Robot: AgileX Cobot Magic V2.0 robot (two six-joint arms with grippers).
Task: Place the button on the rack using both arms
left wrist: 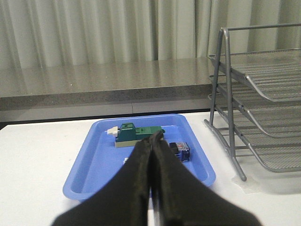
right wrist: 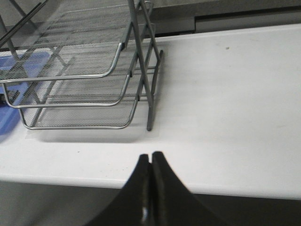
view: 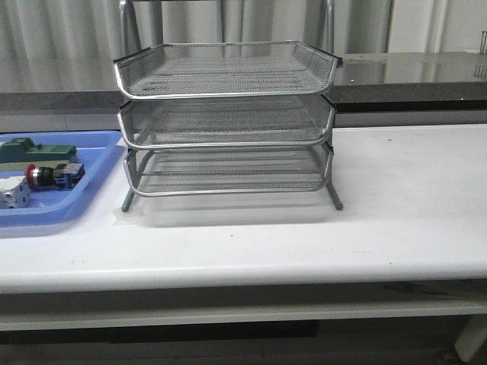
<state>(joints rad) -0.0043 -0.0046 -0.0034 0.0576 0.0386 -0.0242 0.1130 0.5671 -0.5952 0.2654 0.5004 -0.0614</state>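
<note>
The button (view: 53, 175) lies on its side in the blue tray (view: 91, 194) at the table's left, red head to the left and blue block to the right. In the left wrist view only its blue rear block (left wrist: 180, 151) shows beside my fingers. The silver three-tier rack (view: 226, 122) stands mid-table with all its tiers bare. Neither arm shows in the front view. My left gripper (left wrist: 155, 136) is shut with nothing in it and is held level in front of the tray, short of its near edge. My right gripper (right wrist: 150, 156) is shut and empty, over the table's front edge, short of the rack (right wrist: 94, 80).
In the blue tray (left wrist: 94, 169) a green block (view: 34, 150) lies behind the button and a white cube (view: 14, 192) sits in front of it. A grey counter (view: 411, 72) runs behind the table. White table surface (view: 411, 190) stretches to the right of the rack.
</note>
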